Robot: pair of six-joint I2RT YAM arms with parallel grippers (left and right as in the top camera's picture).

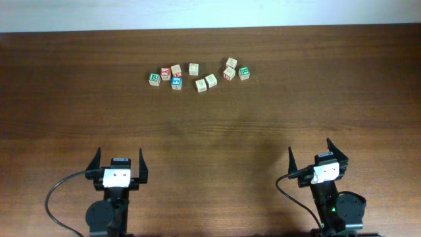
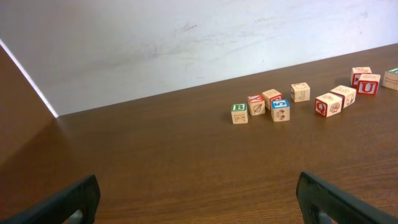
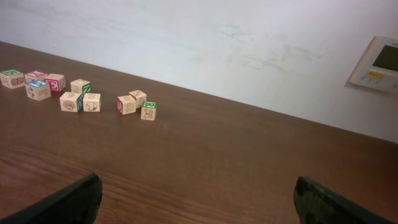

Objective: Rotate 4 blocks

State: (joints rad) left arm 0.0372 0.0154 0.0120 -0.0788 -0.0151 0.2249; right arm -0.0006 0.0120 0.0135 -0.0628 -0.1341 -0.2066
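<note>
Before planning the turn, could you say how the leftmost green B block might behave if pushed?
The B block looks like a rigid wooden cube, so it should slide or pivot, not roll. Resting flat on the table, it seems unlikely to tip. Probably light, being small.

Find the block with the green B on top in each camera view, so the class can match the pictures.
Overhead: green B block, leftmost of the row, upper centre-left.
Left wrist: right of centre, leftmost of the blocks.
Right wrist: at the far left edge, above mid-height.
Shared landmark: the blue-topped block, close by it in all three.
</note>
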